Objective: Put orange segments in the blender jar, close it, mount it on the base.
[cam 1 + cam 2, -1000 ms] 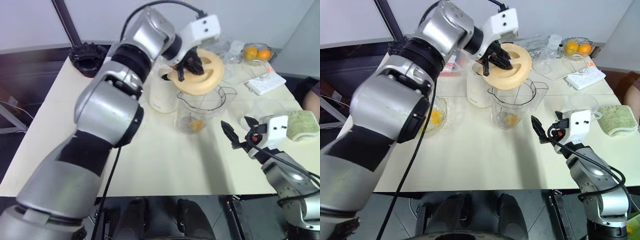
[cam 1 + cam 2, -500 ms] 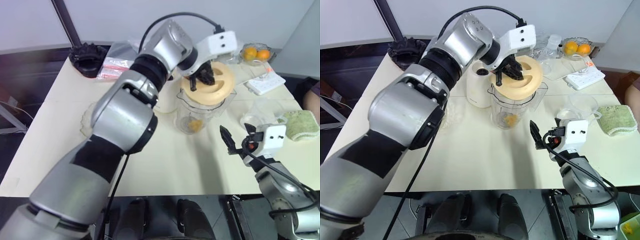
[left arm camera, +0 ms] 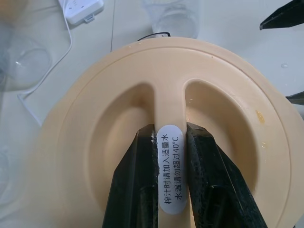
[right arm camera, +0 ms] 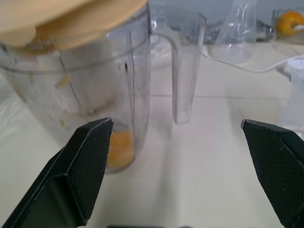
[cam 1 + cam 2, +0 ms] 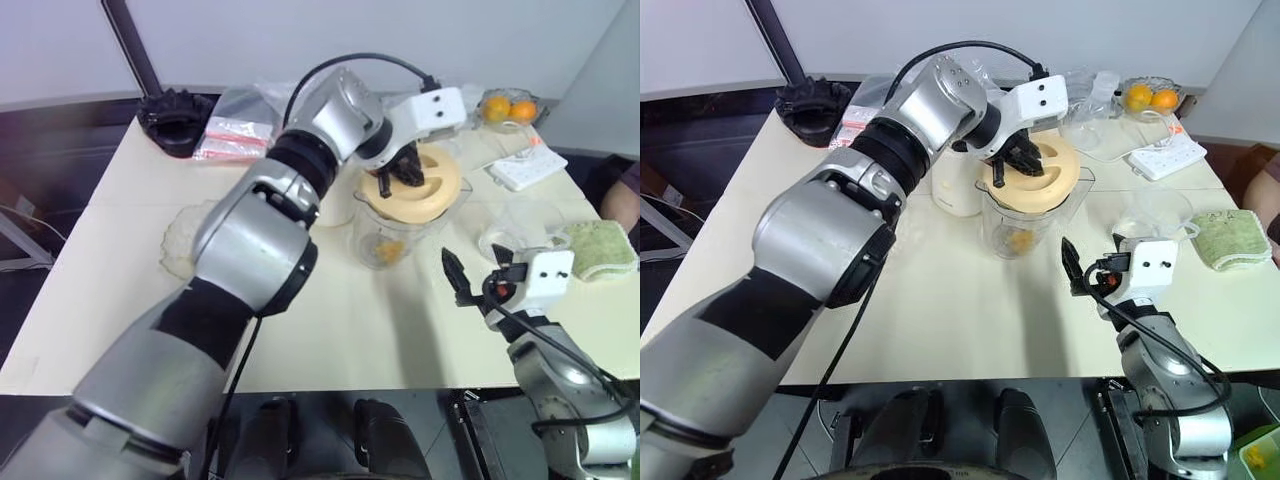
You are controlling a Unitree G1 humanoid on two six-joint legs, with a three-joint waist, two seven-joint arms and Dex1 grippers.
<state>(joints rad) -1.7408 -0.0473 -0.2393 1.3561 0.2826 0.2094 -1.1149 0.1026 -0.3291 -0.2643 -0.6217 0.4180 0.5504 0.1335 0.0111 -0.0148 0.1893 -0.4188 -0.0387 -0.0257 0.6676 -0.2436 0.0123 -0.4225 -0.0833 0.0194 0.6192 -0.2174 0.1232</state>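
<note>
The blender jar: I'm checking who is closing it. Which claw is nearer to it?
Left. The left claw is right over the blender jar, pinching the ridge of the pale orange lid. The right claw waits open beside the jar, apart from it.

The blender jar [image 5: 1025,215] has its mouth blocked by the pale orange lid [image 5: 1038,177] the left gripper [image 5: 1020,160] clamps by its ridge. Open table [image 5: 940,300] lies between jar and wide-spread right gripper [image 5: 1072,270] (nothing in that lane). The base [image 5: 958,185] crowds the jar's far left; a clear cup [image 5: 1155,215] stands to the right.
</note>
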